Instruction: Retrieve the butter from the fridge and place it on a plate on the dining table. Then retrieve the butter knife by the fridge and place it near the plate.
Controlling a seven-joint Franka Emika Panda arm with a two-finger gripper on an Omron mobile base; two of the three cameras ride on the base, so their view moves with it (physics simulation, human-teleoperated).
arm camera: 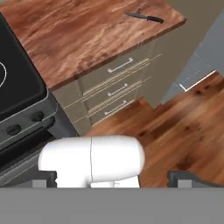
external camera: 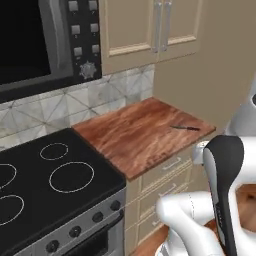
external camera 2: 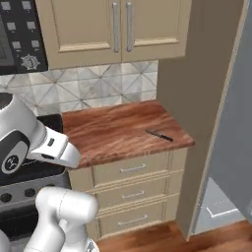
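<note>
The butter knife [arm camera: 144, 17] lies flat on the wood tabletop [arm camera: 78, 35] near its far right corner, at the upper right of the hand view. The pincer [arm camera: 114, 178] sits at the bottom edge, spread wide and empty, well apart from the knife, below the drawers [arm camera: 114, 85] in that view.

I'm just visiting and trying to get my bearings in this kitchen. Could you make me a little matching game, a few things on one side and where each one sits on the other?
Things:
1. butter knife
2. stove
3. drawers
4. upper cabinet

Places:
A. stacked below the wooden top
B. on the wall above the tiled backsplash
C. lying on the counter near its front right corner
D. directly left of the counter

Pairs: 1-C, 2-D, 3-A, 4-B
</note>
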